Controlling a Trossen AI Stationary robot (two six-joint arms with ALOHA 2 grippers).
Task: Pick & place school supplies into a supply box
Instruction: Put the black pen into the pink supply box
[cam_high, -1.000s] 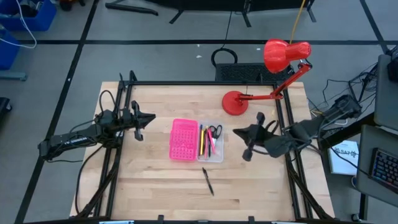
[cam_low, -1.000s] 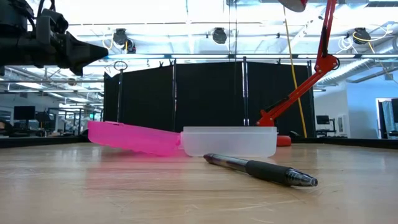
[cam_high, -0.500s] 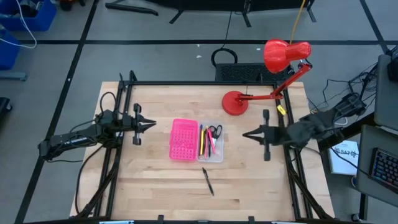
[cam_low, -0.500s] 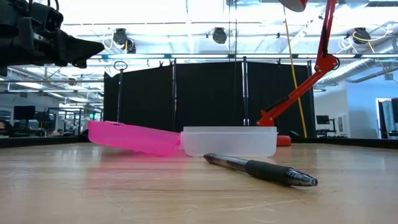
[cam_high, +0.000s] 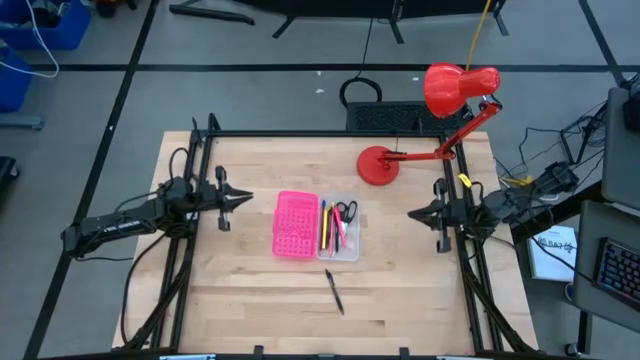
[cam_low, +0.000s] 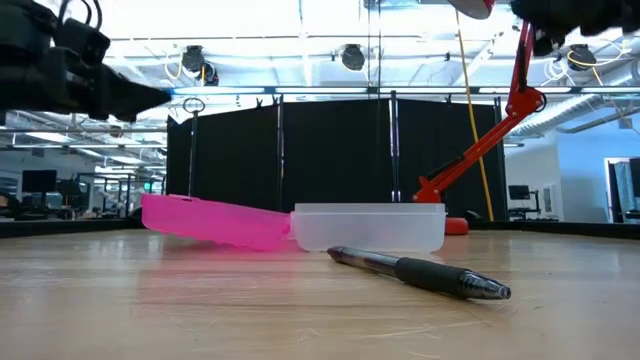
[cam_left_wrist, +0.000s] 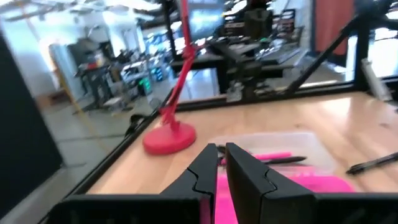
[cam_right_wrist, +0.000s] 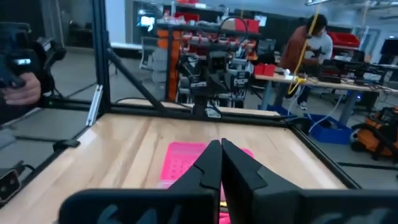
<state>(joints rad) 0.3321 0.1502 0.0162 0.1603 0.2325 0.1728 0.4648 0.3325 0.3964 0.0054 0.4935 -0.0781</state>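
The supply box lies open in the middle of the table: its hot-pink half (cam_high: 296, 223) (cam_low: 215, 222) beside its clear tray (cam_high: 350, 245) (cam_low: 368, 228). Inside the tray lie black-handled scissors (cam_high: 347, 211) and yellow, pink and black pens (cam_high: 325, 226). One black pen (cam_high: 334, 291) (cam_low: 420, 273) lies flat on the wood, nearer the near edge. My left gripper (cam_high: 247, 200) (cam_left_wrist: 221, 155) is slightly open, hovering left of the box. My right gripper (cam_high: 412, 213) (cam_right_wrist: 221, 151) is shut, in the air right of the tray.
A red desk lamp stands on its round base (cam_high: 378, 165) at the far right of the table, its head (cam_high: 460, 88) past the far edge. A black frame (cam_high: 330, 134) runs along the table's edges. Bare wood lies around the loose pen.
My right gripper has drawn back from beside the tray toward the table's right edge and has twisted about its own axis. My left gripper has shifted a little toward the near edge. The box and the loose pen have stayed put.
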